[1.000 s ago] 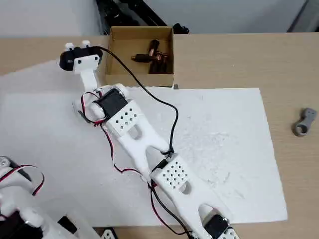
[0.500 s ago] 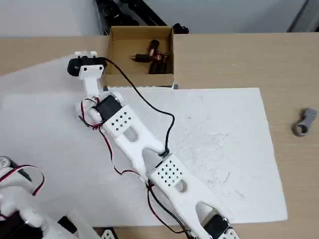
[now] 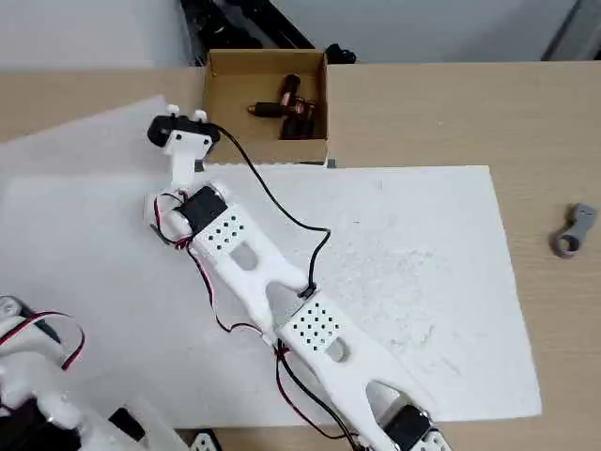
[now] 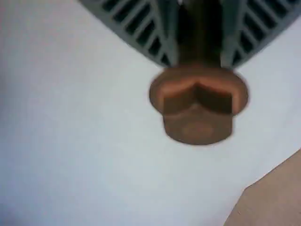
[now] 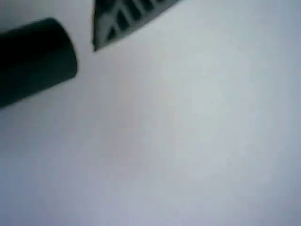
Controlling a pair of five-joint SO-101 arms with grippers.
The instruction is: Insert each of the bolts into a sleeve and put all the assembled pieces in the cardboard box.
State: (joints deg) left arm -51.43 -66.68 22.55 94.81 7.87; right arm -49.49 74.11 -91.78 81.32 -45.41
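high view: the cardboard box [image 3: 235, 94] at top centre holds assembled pieces [image 3: 286, 105].
left wrist view: the left gripper [image 4: 198, 52] clamps a copper bolt [image 4: 197, 106], centre right.
right wrist view: a dark sleeve [image 5: 35, 59] lies upper left; the right gripper [image 5: 127, 19], top edge, open or closed i cannot tell.

A robotics lab bench: wooden table [image 3: 441, 113] under white paper [image 3: 423, 282], 3D-printed arm [image 3: 246, 258] with exposed wires [image 3: 272, 194].

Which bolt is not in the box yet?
The copper bolt held in the left gripper above the white paper; the others lie inside the cardboard box.
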